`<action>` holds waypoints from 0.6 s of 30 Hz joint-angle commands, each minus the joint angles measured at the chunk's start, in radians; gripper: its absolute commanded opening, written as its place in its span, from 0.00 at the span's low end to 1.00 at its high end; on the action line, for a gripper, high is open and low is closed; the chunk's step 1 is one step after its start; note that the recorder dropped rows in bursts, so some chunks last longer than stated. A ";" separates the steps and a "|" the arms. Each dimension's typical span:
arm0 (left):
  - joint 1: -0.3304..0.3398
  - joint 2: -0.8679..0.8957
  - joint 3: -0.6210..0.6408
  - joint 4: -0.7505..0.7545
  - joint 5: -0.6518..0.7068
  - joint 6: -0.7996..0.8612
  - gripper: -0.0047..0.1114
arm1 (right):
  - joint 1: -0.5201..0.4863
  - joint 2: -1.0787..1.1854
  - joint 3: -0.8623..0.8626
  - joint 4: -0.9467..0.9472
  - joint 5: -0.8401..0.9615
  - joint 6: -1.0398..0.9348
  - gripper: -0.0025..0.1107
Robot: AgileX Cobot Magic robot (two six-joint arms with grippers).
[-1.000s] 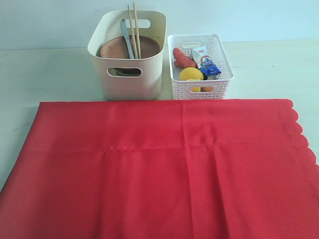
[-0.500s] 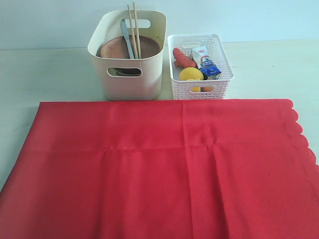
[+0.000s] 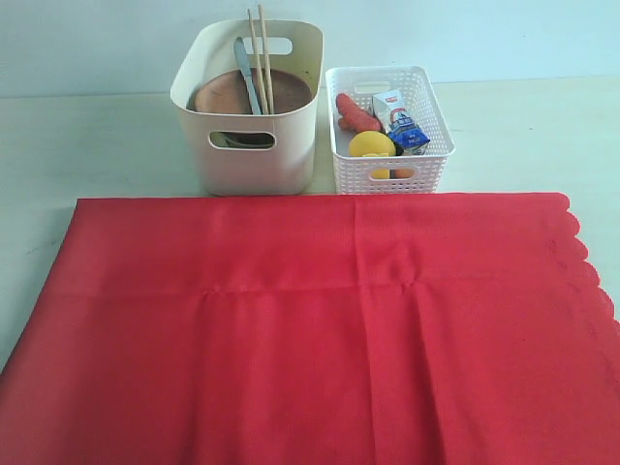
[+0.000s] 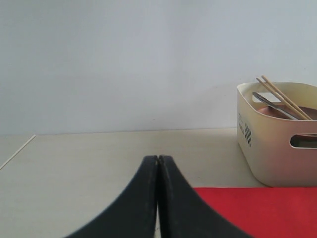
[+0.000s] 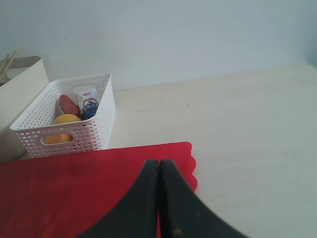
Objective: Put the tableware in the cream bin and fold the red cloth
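exterior: tableware point(image 3: 247, 92) in cream bin point(image 3: 254, 160); red cloth point(image 3: 320, 329) flat, long axis arm-to-arm; no claw seen | left wrist: left claw point(image 4: 157, 163) together, empty, cloth corner just beside | right wrist: right claw point(image 5: 159, 166) together, empty, at scalloped corner, likely nearer

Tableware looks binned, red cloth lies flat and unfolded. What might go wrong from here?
1. The large bright-red fabric cloth ends close to the tall cream plastic bin and the white lattice plastic basket; folding may nudge them.
2. The wooden chopsticks stick up past the bin's rim; a passing arm might knock them.
3. The left hand and right hand are shut, and flat cloth gives little to pinch.
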 commanded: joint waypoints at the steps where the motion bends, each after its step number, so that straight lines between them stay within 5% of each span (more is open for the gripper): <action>1: -0.001 -0.006 0.003 -0.014 0.000 -0.015 0.06 | -0.005 -0.006 0.004 -0.003 -0.002 -0.010 0.02; 18: -0.001 -0.006 0.003 -0.014 0.120 -0.055 0.06 | -0.005 -0.006 0.004 0.005 -0.002 -0.010 0.02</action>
